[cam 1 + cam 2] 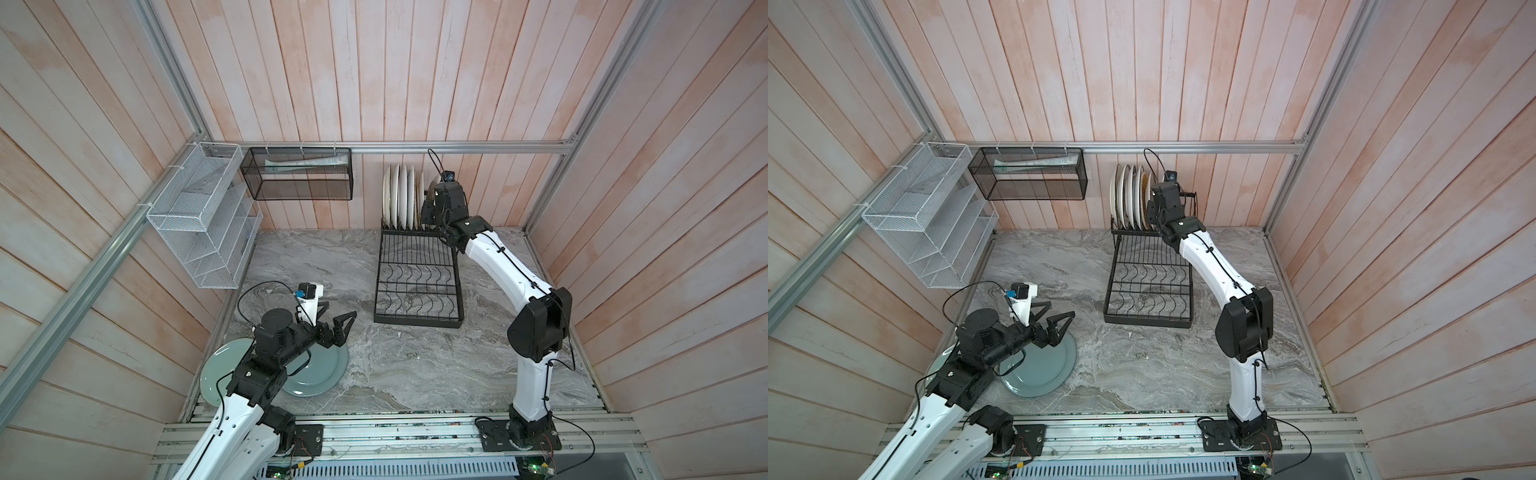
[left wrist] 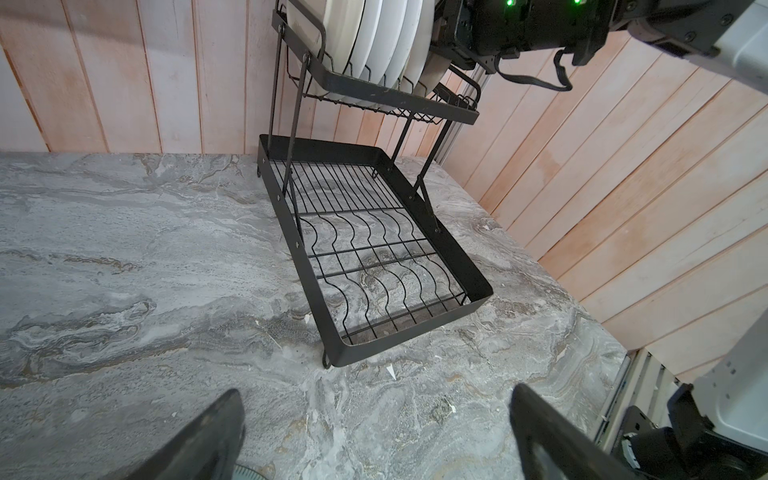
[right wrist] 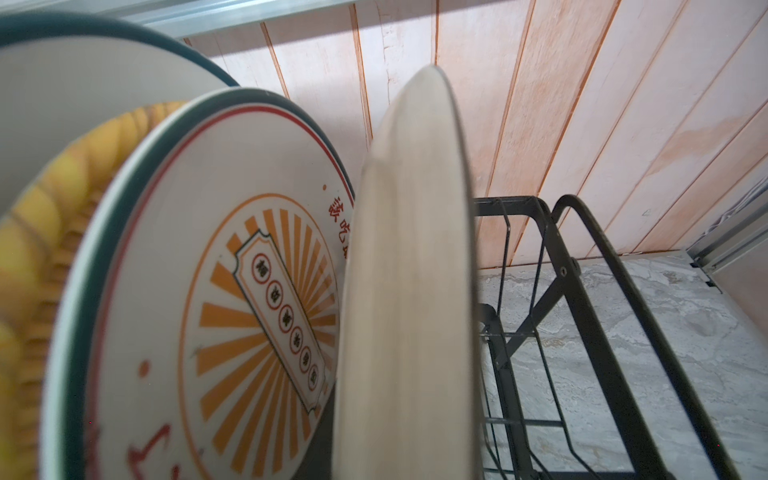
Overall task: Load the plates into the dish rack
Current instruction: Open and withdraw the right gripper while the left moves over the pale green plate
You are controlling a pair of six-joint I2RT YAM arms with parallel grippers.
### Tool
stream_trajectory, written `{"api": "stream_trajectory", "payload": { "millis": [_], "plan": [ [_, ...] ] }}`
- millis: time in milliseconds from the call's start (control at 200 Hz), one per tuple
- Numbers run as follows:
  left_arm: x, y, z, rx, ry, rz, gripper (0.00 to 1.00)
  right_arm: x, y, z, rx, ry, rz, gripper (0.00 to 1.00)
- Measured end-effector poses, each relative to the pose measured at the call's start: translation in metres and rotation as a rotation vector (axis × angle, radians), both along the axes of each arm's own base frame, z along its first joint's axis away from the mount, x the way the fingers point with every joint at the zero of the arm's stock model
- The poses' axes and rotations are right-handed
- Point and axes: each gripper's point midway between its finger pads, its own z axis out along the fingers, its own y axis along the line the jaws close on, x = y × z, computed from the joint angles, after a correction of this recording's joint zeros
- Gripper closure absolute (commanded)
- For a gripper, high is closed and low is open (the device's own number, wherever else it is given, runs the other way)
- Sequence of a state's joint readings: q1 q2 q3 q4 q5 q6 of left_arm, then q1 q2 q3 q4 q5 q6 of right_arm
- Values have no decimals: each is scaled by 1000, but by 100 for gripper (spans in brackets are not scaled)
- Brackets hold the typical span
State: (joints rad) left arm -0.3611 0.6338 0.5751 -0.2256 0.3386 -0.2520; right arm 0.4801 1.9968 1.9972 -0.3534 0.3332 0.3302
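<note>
We have the right gripper (image 1: 427, 214) up at the top tier of the black two-tier wire dish rack (image 1: 415, 322). Its wrist view shows a cream round plate (image 3: 407, 291) edge-on, the rim running straight down toward the jaws. The fingers themselves are out of sight, yet we judge them clamped on that rim. Just beside this plate stand a white plate with an orange sunburst (image 3: 249, 311) and a woven yellow plate (image 3: 50, 249), part of a row of upright plates (image 1: 401, 199) filling most of that tier. The free slots lie on the gripper's other side, and the rack's lower base of wavy wires holds nothing. The left gripper (image 1: 338, 311) hangs spread wide and empty just above a grey-blue round plate (image 1: 320, 374) lying flat on the marble table (image 1: 415, 374); a second grey-blue plate (image 1: 214, 376) lies under its arm. We expect these plates to be stiff, fairly heavy, glazed and slippery, and apt to chip against wire. Flat on stone they offer only the raised rim, so we would pinch there. Well away from both grippers, the white mesh organizer (image 1: 199, 232) shows nothing we can make out, and the black fine-mesh basket (image 1: 299, 193) holds a pale long thing we cannot identify.
</note>
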Motion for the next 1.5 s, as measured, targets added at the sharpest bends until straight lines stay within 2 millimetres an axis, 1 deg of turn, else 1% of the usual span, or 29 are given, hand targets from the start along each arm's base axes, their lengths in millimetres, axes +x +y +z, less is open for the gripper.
{"api": "stream_trajectory", "payload": {
  "millis": [385, 465, 690, 875, 1030, 1210, 1330, 1500],
  "plan": [
    [0, 0, 0, -2, 2, 1, 0, -6, 0, -9, -64, -22, 24, 100],
    [0, 0, 0, -2, 2, 1, 0, -7, 2, -10, -80, -28, 22, 96],
    [0, 0, 0, -2, 2, 1, 0, -8, 2, -10, -103, -32, 18, 79],
    [0, 0, -1, -1, 5, 1, 0, -9, 2, -7, -105, -35, 22, 68],
    [0, 0, -2, 1, 10, 1, 0, -13, 3, -1, -92, -38, 36, 63],
    [0, 0, -2, 2, 11, 1, 0, -18, 5, 5, -77, -32, 61, 61],
    [0, 0, -2, 1, 11, 1, 0, -23, 6, 10, -66, -31, 75, 56],
    [0, 1, -4, 4, 21, 10, 0, -32, 4, 31, -39, -58, 90, 47]
  ]
}}
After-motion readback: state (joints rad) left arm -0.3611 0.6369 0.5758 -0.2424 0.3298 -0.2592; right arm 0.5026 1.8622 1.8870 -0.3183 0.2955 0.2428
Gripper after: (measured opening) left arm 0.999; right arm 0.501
